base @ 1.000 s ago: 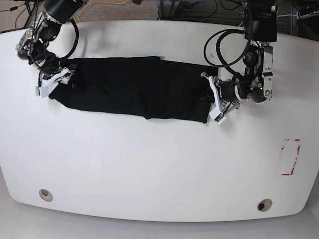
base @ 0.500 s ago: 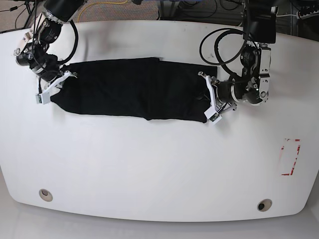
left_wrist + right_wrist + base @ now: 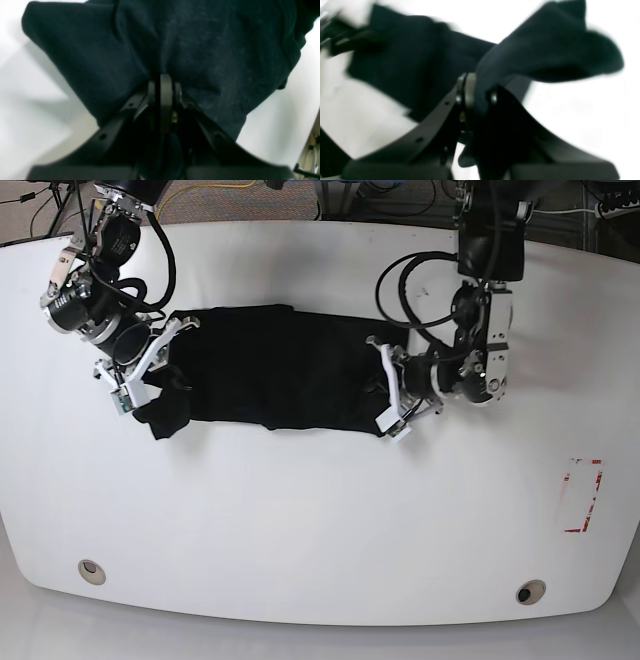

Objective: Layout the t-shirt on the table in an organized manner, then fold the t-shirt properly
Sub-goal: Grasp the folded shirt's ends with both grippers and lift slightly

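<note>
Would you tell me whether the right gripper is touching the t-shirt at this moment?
Touching. In the right wrist view, the right gripper is shut on a fold of the t-shirt.

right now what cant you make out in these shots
- Right wrist view: the t-shirt is motion-blurred, so its hem or sleeve detail is lost.
- Left wrist view: the left end effector covers the cloth edge it is shut on, and fabric fills the frame.
- Base view: which part of the t-shirt the right end effector pinches is too small to tell; folded layers hide the collar.
- Base view: the table is cut off along its edges.
</note>
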Motion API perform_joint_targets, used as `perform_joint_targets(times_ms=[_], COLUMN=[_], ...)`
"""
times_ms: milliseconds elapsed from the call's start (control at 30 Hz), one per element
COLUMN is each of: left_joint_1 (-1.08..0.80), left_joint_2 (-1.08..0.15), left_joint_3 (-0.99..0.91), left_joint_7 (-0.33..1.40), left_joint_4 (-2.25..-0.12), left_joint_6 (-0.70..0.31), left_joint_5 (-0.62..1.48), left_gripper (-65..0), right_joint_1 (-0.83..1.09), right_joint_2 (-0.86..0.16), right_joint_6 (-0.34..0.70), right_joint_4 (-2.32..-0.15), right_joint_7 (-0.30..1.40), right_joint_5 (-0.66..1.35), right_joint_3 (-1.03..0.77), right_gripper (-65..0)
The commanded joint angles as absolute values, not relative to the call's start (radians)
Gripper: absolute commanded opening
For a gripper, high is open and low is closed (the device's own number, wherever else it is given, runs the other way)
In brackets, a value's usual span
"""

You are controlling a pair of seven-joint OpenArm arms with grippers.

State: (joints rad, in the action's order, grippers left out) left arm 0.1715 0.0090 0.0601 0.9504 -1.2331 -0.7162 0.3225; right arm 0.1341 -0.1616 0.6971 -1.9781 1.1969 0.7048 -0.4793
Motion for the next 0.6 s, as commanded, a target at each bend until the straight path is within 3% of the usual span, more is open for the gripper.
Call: perform_joint_targets(times_ms=[0,567], left_joint_1=[0.170,0.205], left_joint_2=[0.047,0.137], left_joint_3=[0.071,0.071], left_joint_7=[1.038,0.992], left_joint_4=[-1.176,-1.113], left_joint_6=[-0.698,-0.698], left_joint_5=[0.162,0.091], left_gripper=[-64.7,-64.6], right_joint_1=[0.108,0.061], right_joint_2=[-0.168,-0.027], right_joint_6=[0.698,0.698], right_joint_4=[-2.003,-2.002], right_joint_7=[1.171,1.167], right_joint_5=[0.727,0.719], right_joint_3=[-0.455,-0.289], right_gripper=[-62.9,-62.9])
